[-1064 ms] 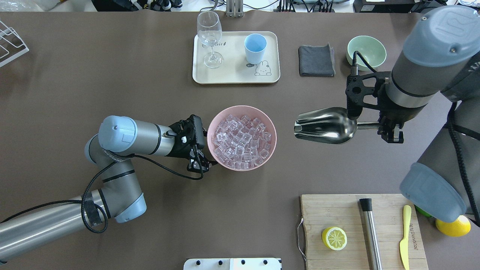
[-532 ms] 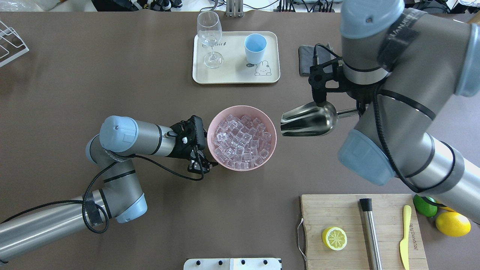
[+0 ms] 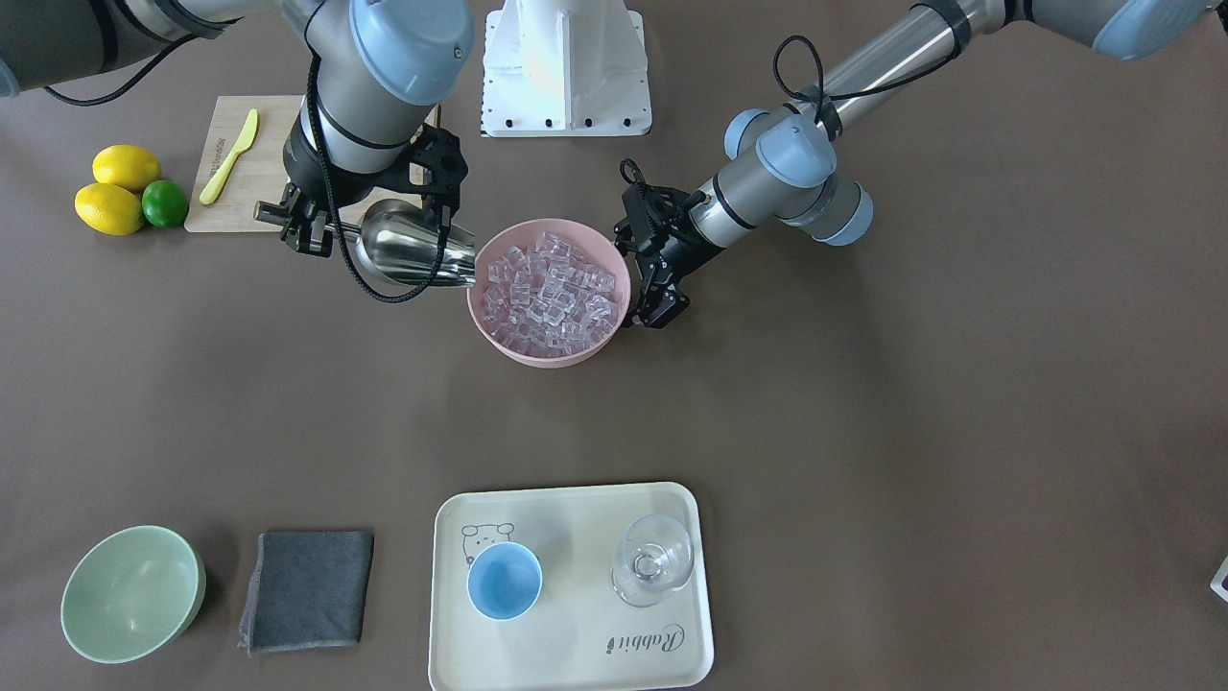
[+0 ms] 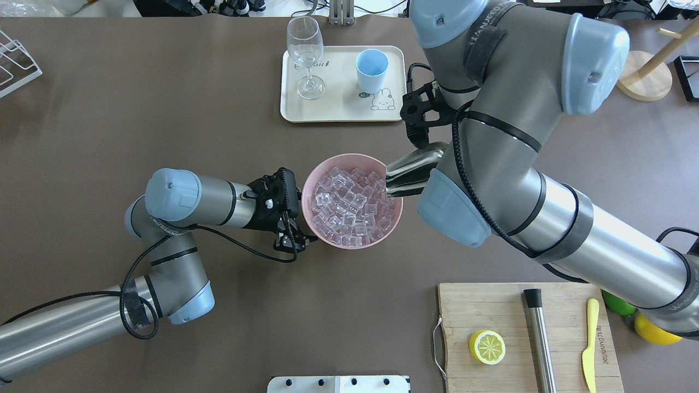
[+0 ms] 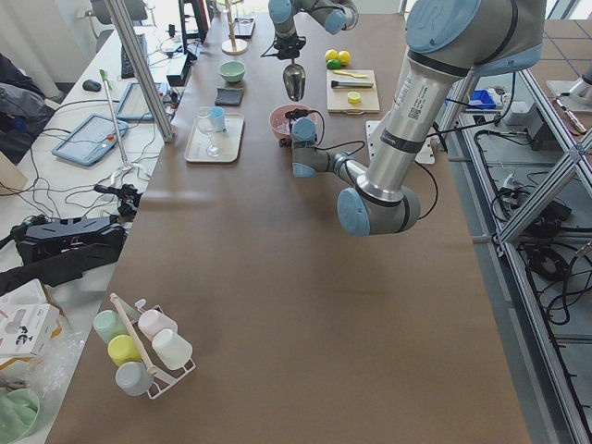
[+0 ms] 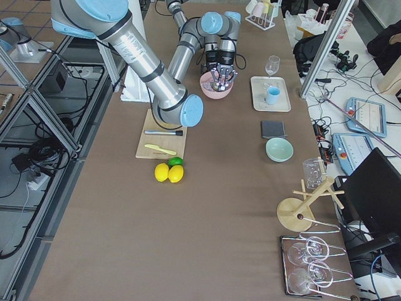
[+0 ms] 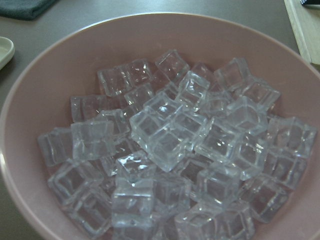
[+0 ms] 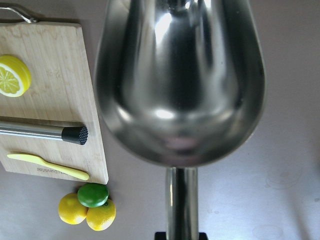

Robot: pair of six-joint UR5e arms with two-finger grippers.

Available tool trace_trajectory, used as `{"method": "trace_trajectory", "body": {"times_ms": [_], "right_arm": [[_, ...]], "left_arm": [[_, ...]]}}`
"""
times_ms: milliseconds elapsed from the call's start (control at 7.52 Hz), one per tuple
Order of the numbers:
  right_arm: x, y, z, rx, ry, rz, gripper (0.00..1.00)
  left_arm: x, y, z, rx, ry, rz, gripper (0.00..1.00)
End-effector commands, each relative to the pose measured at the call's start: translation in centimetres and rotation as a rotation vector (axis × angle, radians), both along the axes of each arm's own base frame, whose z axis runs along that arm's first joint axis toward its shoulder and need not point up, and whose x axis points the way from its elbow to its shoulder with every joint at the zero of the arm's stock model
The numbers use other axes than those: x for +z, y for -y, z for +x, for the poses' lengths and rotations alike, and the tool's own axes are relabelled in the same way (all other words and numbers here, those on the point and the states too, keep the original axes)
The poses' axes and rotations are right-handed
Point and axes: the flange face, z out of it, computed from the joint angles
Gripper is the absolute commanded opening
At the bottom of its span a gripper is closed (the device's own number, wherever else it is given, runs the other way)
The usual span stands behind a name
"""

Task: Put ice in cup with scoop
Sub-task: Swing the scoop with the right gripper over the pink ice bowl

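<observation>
The ice (image 4: 352, 201) is heaped in a pink bowl (image 4: 327, 164) at the table's middle, and it fills the left wrist view (image 7: 170, 150). My left gripper (image 4: 295, 240) is open around the bowl's left rim. My right gripper (image 3: 309, 228) is shut on the handle of the steel scoop (image 4: 409, 168); my right arm hides it in the overhead view. The scoop is empty (image 8: 180, 75), with its mouth at the bowl's right rim, just above the ice. The light-blue cup (image 4: 372, 70) stands upright on the tray, apart from both grippers.
A cream tray (image 4: 338, 106) at the far side also holds a clear stemmed glass (image 4: 306, 54). A grey cloth (image 3: 307, 587) and a pale green bowl (image 3: 129, 593) lie beside it. A cutting board (image 4: 491, 311) holds a lemon half, a steel cylinder and a yellow knife. Lemons and a lime (image 3: 165, 204) lie next to it.
My right arm has swung the scoop left, from well clear of the bowl to its right rim. My left arm and the bowl have not moved.
</observation>
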Motion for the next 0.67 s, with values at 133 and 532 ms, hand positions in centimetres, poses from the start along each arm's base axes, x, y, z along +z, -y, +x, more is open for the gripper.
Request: {"method": "trace_trajectory", "body": {"times_ms": [133,532], "right_arm": [[-0.8,-0.6,-2.3,-0.025,-0.055,-0.015,0.0],[-1.4,-0.3,-3.1,0.072,-0.071,-0.026,0.0]], "left_arm": [[-0.1,-0.1,0.1,0.001,-0.002,-0.002,0.98],[0.1,-0.1,0.1,0.001,0.001,-0.003,0.97]]}}
